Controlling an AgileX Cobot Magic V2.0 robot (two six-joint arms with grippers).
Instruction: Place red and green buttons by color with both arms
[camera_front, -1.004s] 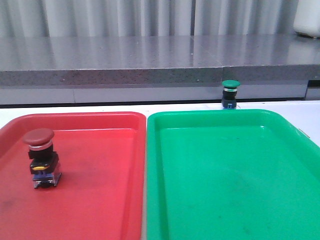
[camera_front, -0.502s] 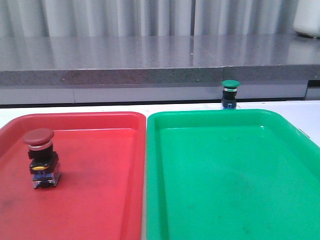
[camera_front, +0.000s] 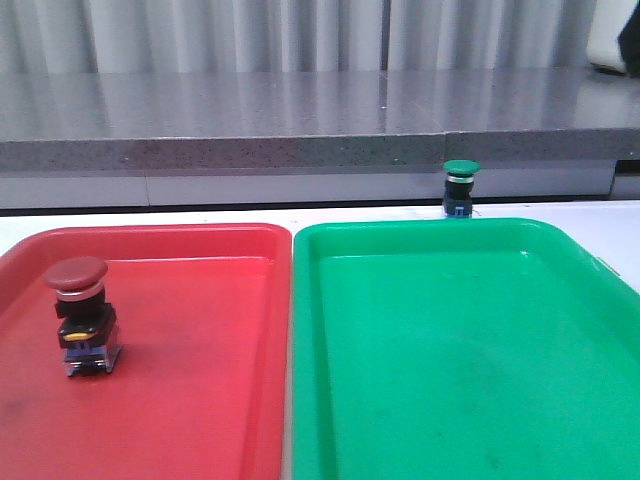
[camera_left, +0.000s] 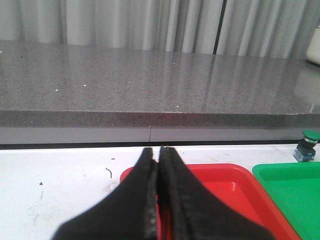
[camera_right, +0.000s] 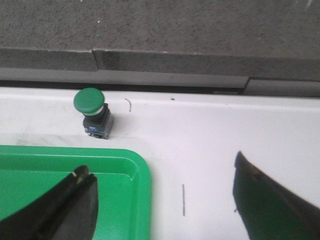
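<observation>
Claws (camera_left: 159, 165) aloft; red button (camera_front: 82, 315) in red tray (camera_front: 200, 400).

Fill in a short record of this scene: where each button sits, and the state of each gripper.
red button: upright inside the red tray, left part
green button: upright on the white table, just beyond the green tray, not in it
left gripper: shut, empty, above the red tray's far edge
right gripper: open, empty, short of the green button
</observation>
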